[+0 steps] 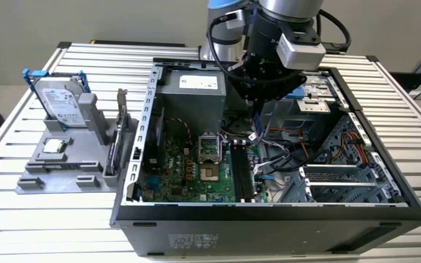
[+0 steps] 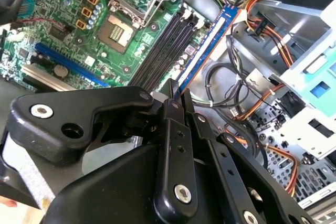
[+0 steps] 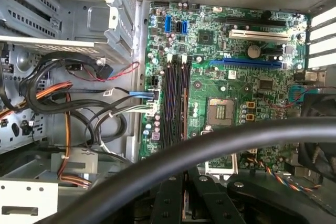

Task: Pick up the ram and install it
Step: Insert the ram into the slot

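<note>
second wrist view has the gripper [image 2: 173, 95] pinching the ram [image 2: 207, 45], hanging above the case just beside the black slots [image 2: 163, 43], toward their 3 o'clock side: pickup done, stick not seated in a slot yet.

Green motherboard [image 3: 226, 66] with black memory slots [image 3: 176, 100], an empty CPU socket [image 3: 223, 113], and bundled cables [image 3: 68, 103] beside it.
</note>
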You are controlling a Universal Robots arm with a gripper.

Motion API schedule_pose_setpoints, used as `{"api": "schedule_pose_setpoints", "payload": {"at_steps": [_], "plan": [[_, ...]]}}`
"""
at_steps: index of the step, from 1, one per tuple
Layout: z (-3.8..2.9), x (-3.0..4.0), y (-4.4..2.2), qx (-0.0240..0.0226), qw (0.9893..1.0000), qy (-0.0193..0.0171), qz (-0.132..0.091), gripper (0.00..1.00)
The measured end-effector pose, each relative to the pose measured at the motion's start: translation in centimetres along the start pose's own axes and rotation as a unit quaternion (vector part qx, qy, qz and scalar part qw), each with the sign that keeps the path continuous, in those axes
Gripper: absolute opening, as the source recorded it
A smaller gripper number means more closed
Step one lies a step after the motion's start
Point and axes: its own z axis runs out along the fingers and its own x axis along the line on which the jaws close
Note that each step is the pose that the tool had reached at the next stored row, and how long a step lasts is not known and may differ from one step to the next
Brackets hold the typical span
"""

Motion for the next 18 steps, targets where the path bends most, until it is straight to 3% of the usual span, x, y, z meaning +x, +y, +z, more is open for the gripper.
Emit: {"api": "schedule_pose_setpoints", "payload": {"at_steps": [18], "plan": [[1.27, 0.05, -0.06, -0.0049, 1.0, -0.0002, 0.0, 0.0]]}}
